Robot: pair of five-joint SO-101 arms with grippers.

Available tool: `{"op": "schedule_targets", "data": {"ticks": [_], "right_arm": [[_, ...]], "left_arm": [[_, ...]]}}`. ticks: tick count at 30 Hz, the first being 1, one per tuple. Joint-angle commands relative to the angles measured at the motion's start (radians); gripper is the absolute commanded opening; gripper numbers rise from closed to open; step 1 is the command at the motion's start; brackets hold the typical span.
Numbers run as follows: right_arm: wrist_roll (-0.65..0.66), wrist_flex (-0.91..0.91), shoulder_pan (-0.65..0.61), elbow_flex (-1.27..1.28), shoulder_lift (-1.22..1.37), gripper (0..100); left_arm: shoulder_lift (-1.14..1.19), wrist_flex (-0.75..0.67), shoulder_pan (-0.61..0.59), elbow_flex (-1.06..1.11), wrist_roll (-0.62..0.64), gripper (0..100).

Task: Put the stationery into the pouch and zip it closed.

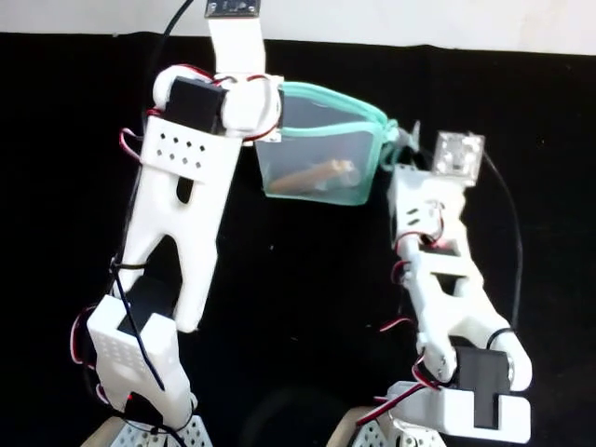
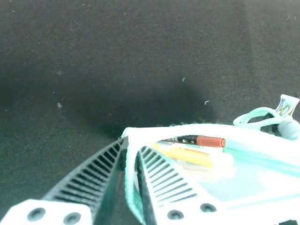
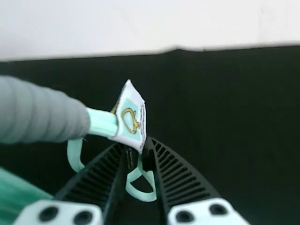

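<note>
pouch [image 1: 321, 140] held up between both grippers, pens [image 2: 197, 141] inside
left gripper [image 2: 128, 141] clamps its end as anchor; right gripper [image 3: 136, 146] pinches the mint loop [image 3: 140, 186], probably tensioning the zip line.

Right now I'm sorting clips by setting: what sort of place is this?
Probably a robotics test bench: a table covered in black cloth, a bare pale wall behind it, and a clear pouch gripped by the left gripper and right gripper.
</note>
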Motion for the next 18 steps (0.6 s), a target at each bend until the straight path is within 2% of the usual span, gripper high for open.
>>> {"op": "schedule_targets", "data": {"ticks": [1, 6, 10, 13, 18], "right_arm": [[0.012, -0.008, 0.051, 0.036, 0.001, 0.6], [0.018, 0.081, 0.068, 0.114, -0.074, 0.6], [0.180, 0.332, 0.091, 0.114, -0.200, 0.6], [0.244, 0.503, 0.091, 0.113, -0.317, 0.6], [0.212, 0.691, 0.090, -0.002, -0.404, 0.6]], "left_arm": [[0.022, 0.006, 0.005, 0.025, -0.005, 1], [0.022, 0.005, 0.005, 0.025, -0.005, 1], [0.022, 0.005, 0.005, 0.025, -0.005, 1], [0.022, 0.005, 0.005, 0.025, -0.005, 1], [0.022, 0.003, 0.007, 0.025, -0.005, 1]]}}
